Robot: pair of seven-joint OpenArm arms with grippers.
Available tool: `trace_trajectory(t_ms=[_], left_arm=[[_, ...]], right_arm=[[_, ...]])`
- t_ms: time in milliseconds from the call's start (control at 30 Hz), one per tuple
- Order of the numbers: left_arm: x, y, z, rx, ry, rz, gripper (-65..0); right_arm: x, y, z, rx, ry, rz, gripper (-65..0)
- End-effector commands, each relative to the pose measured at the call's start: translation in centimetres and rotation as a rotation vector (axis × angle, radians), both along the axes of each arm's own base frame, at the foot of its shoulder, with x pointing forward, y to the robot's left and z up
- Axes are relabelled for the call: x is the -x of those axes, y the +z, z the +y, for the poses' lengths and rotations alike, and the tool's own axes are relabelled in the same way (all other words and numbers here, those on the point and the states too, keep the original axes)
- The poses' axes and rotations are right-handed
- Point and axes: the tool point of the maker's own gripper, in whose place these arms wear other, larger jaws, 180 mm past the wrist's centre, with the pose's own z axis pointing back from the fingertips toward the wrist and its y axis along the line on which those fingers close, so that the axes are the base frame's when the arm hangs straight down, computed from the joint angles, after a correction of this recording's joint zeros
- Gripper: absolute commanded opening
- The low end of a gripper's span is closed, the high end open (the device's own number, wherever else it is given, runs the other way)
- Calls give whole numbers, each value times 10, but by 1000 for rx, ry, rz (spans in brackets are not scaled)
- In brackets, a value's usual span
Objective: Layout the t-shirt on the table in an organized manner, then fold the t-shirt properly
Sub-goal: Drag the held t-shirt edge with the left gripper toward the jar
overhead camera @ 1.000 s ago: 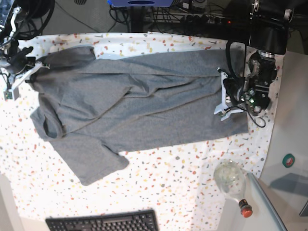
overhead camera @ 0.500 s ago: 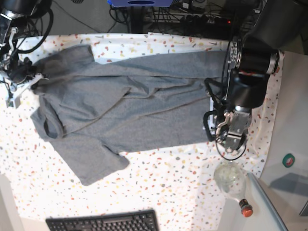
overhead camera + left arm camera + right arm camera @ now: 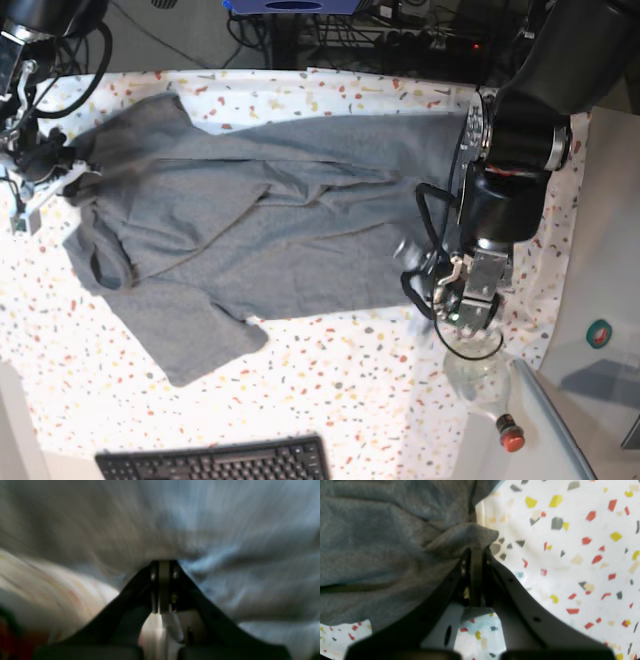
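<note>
The heather-grey t-shirt (image 3: pixel 250 220) lies spread and wrinkled across the flecked table (image 3: pixel 340 380), one sleeve toward the front left. My left gripper (image 3: pixel 428 285) is at the shirt's right end, shut on the hem. The left wrist view is motion-blurred and shows the left gripper (image 3: pixel 163 562) closed with grey t-shirt (image 3: pixel 100 517) cloth bunched at the tips. At the shirt's far left edge my right gripper (image 3: pixel 66 172) is shut on a fold. In the right wrist view the right gripper (image 3: pixel 476 548) pinches a peak of the t-shirt (image 3: pixel 370 542) over the table (image 3: pixel 570 555).
A clear bottle (image 3: pixel 480 375) with a red cap lies at the table's front right corner, close below my left arm. A black keyboard (image 3: pixel 215 462) sits at the front edge. A plain grey surface (image 3: pixel 600 300) borders the right side. Cables run along the back.
My left gripper has swung from the shirt's right edge toward the front and inward, dragging the hem with it. The right gripper has stayed near the left edge, still holding cloth.
</note>
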Motion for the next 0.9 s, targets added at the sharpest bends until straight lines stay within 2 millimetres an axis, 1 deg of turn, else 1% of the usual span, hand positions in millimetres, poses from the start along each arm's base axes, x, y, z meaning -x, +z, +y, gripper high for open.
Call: trace_trajectory(t_ms=[0, 33, 100, 167, 200, 233, 267, 300, 467, 533, 600, 667, 700, 767, 800, 833, 867], left_arm=[[-10, 15, -43, 147, -15, -78, -650], [-9, 24, -45, 143, -24, -99, -650], [-7, 47, -33, 128, -32, -172, -650], [-4, 71, -33, 131, -49, -236, -650], [3, 78, -32, 121, -56, -241, -650], [10, 82, -26, 105, -58, -234, -650], [11, 87, -19, 91, -53, -233, -650], [12, 93, -17, 94, -41, -249, -650], [25, 116, 10, 106, 48, -329, -650], [31, 115, 15, 104, 63, -326, -650], [36, 106, 15, 106, 65, -305, -650], [38, 95, 11, 122, 75, -271, -650], [37, 88, 3, 150, 83, -261, -650], [24, 87, -11, 210, 89, -306, -650], [18, 83, -15, 235, 94, -320, -650], [18, 71, -16, 253, 104, -304, -650], [11, 68, -17, 268, 112, -306, -650]], right_arm=[[-10, 14, -10, 27, -3, -49, -650], [-11, 15, -10, 29, -2, -52, -650], [-11, 16, -10, 31, -1, -55, -650], [-12, 16, -9, 31, 3, -57, -650], [-11, 16, -10, 31, 0, -56, -650], [-11, 17, -9, 32, 2, -57, -650], [-15, 19, -8, 31, 4, -64, -650], [-16, 20, -7, 30, 6, -70, -650], [-17, 24, -8, 41, 10, -80, -650], [-17, 24, -8, 41, 10, -80, -650], [-16, 23, -8, 39, 9, -76, -650], [-15, 23, -8, 40, 9, -76, -650], [-15, 23, -8, 40, 9, -76, -650], [-15, 23, -8, 40, 9, -76, -650], [-15, 23, -8, 40, 9, -76, -650], [-15, 23, -8, 40, 9, -76, -650], [-15, 23, -8, 40, 9, -76, -650]])
